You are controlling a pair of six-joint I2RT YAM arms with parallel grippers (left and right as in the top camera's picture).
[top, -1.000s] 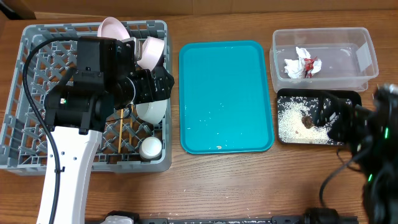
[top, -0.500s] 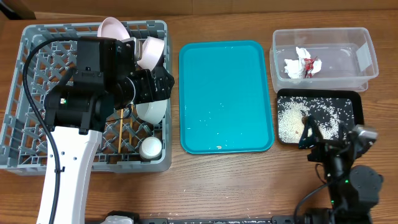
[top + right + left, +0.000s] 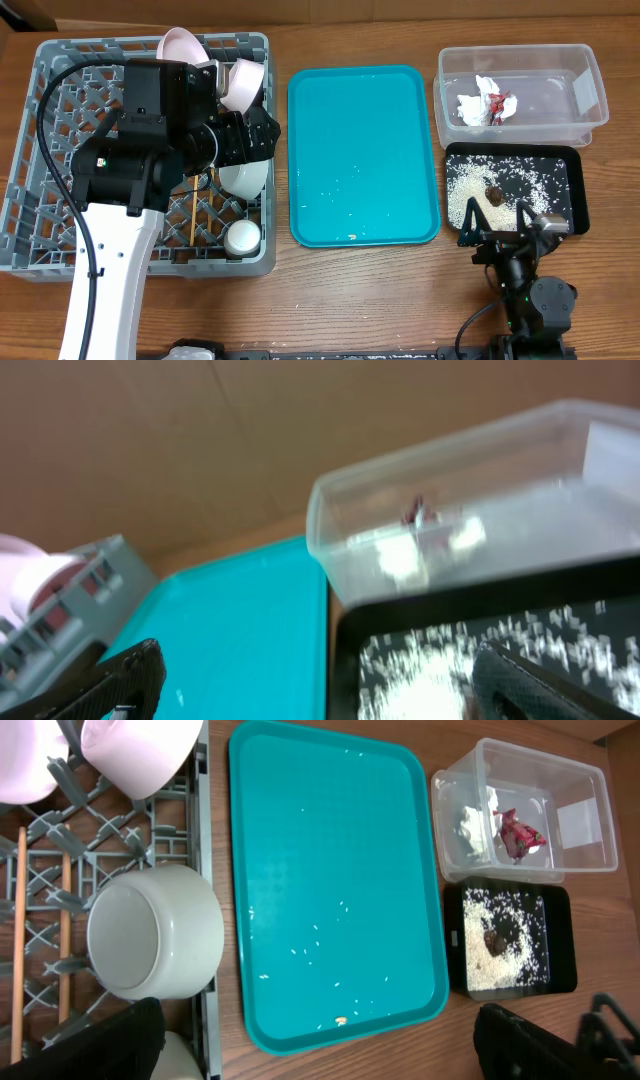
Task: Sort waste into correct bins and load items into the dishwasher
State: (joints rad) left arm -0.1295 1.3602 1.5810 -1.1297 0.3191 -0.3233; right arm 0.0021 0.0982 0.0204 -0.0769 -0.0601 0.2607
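1. My right gripper (image 3: 498, 222) stands spread wide with nothing in it. Over the last second it has come down toward the table and now hangs at the near edge of the black tray (image 3: 562, 200).
2. Just ahead of its fingertips, the brown lump (image 3: 494, 193) and rice (image 3: 460, 195) lie in that tray. The food waste looks sorted.
3. Farther ahead, past the tray's far rim, is the clear tub (image 3: 592, 92) with the wrapper (image 3: 488, 105) inside. I judge the waste step done.
4. To its left the teal tray (image 3: 365, 150) holds only stray grains. Bare surface (image 3: 400, 290) lies behind the gripper, so retreat is free. The tub wall ahead is the edge to mind.
5. My left gripper (image 3: 320, 1050) is likewise fully open and empty. It has not moved, and it hovers over the right side of the rack (image 3: 40, 215).
6. Below it and to the left sits the bowl (image 3: 155, 945), with the chopsticks (image 3: 193, 215) further left and the cup (image 3: 242, 237) nearer me.
7. Beyond it the pink bowls stand in the rack's far row. Loading looks complete. Lifting straight up clears the lattice walls.
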